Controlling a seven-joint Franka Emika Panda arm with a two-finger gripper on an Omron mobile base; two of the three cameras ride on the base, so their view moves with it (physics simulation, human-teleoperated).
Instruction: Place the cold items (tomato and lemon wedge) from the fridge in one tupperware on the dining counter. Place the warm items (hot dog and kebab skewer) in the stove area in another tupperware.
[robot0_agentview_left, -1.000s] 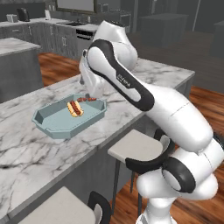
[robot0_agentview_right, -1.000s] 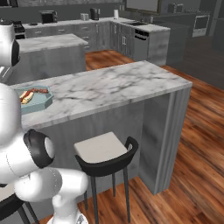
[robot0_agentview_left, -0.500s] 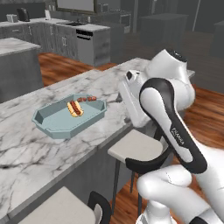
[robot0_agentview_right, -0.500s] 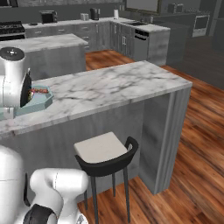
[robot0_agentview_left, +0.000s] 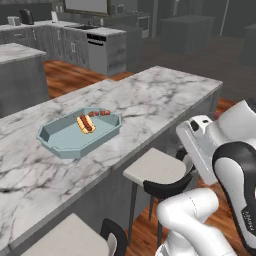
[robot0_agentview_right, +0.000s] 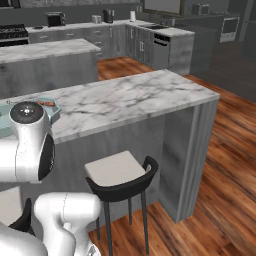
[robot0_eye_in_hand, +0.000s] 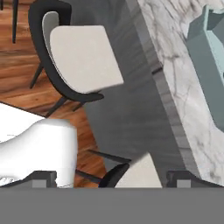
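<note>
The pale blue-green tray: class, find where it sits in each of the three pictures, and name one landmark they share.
Left base view: tray at left of centre on the marble counter, hot dog inside.
Right base view: at the far left edge, partly behind the arm.
Hand view: at the right edge, only one end showing.
Shared landmark: the cushioned stool below the counter.

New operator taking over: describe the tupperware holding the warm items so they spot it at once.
On the long white marble dining counter above the stools sits a shallow pale blue-green tupperware with eight sloping sides. It holds a hot dog and, at its far rim, a kebab skewer.
</note>
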